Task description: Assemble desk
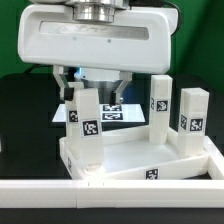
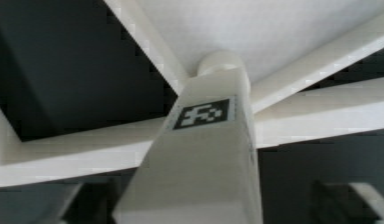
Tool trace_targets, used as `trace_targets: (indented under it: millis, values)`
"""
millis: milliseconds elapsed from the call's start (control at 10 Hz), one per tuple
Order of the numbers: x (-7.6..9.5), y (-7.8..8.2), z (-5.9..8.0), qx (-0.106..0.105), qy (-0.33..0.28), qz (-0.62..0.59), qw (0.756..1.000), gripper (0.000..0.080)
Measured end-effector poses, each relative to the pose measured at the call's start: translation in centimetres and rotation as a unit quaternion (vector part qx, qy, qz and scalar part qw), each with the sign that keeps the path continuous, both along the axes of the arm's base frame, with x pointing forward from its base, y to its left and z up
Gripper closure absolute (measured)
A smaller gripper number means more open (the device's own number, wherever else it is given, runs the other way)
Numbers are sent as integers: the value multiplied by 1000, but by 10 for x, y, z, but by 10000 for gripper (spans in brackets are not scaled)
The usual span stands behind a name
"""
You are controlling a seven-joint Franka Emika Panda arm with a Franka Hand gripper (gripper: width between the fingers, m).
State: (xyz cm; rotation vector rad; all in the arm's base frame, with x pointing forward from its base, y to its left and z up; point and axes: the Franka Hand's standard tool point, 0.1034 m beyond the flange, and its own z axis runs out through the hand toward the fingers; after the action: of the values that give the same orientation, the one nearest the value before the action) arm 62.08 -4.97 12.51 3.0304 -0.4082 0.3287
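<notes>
White plastic crowds the table as four upright legs (image 1: 86, 122) ring the desk top (image 1: 130, 160), the gripper (image 1: 92, 88) spread wide around one.

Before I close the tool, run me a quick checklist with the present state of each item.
1. Leg sits between the tool fingers: ok.
2. Jaws open, gap showing either side of the leg: ok.
3. Leg stands upright at the desk top corner: ok.
4. Leg fully seated in the desk top: cannot tell.
5. Other three legs stand apart from the tool: ok.
</notes>
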Motion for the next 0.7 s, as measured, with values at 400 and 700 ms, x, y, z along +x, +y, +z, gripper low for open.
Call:
trace_targets:
  millis: [400, 700]
  values:
    - [0, 1, 0, 21, -9, -97, 995, 506]
    - [4, -3, -2, 57, -23, -241, 969, 506]
